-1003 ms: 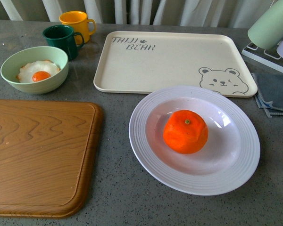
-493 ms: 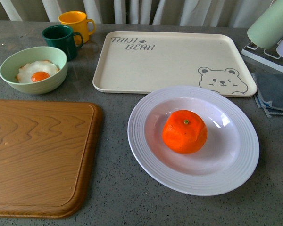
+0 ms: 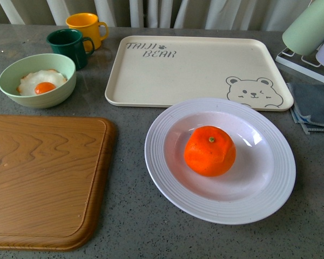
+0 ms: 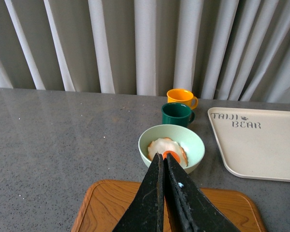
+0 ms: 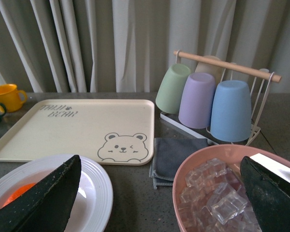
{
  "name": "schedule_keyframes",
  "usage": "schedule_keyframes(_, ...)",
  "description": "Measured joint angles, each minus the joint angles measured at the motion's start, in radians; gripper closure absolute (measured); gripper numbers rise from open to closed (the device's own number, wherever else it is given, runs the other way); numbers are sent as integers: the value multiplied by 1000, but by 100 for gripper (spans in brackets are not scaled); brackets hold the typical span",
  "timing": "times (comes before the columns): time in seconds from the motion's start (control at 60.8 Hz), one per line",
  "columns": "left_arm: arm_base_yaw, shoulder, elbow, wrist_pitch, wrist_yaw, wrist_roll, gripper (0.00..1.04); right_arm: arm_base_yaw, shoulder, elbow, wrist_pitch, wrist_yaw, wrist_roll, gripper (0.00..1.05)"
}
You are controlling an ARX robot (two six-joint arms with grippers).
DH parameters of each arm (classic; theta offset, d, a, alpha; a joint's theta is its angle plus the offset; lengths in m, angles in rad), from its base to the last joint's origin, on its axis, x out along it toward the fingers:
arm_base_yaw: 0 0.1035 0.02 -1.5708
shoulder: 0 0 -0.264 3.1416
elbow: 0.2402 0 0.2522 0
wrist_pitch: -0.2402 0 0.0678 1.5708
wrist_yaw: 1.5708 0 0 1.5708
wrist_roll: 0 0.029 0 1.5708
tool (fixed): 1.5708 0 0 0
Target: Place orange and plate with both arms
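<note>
Left claw (image 4: 163,157) was pressed together, right claw (image 5: 160,164) spread. The stiff, slick plate (image 5: 97,193) beside the latter was judged best taken at its rim.

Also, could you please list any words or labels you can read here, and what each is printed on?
"TAIJI BEAR": printed in grey on the cream tray, on two lines, with a small paw print after the first word.
No other writing is visible; the tray's winking bear face is a drawing, not text.
</note>
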Motion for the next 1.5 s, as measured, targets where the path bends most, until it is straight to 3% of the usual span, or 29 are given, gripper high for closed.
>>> schedule_keyframes(0.69, 0, -262, 0, -257, 0, 0, 103, 0, 0, 0, 0, 0, 0, 9)
schedule_keyframes(0.772, 0, -391, 0, -420, 0, 1, 103, 0, 0, 0, 0, 0, 0, 9)
schedule_keyframes(1.118, 0, -425, 0, -438, 0, 1, 103, 0, 0, 0, 0, 0, 0, 9)
schedule_keyframes(1.2, 0, -425, 0, -438, 0, 1, 91, 0, 0, 0, 0, 0, 0, 9)
schedule_keyframes(1.496, 0, -425, 0, -438, 0, 1, 29, 0, 0, 0, 0, 0, 0, 9)
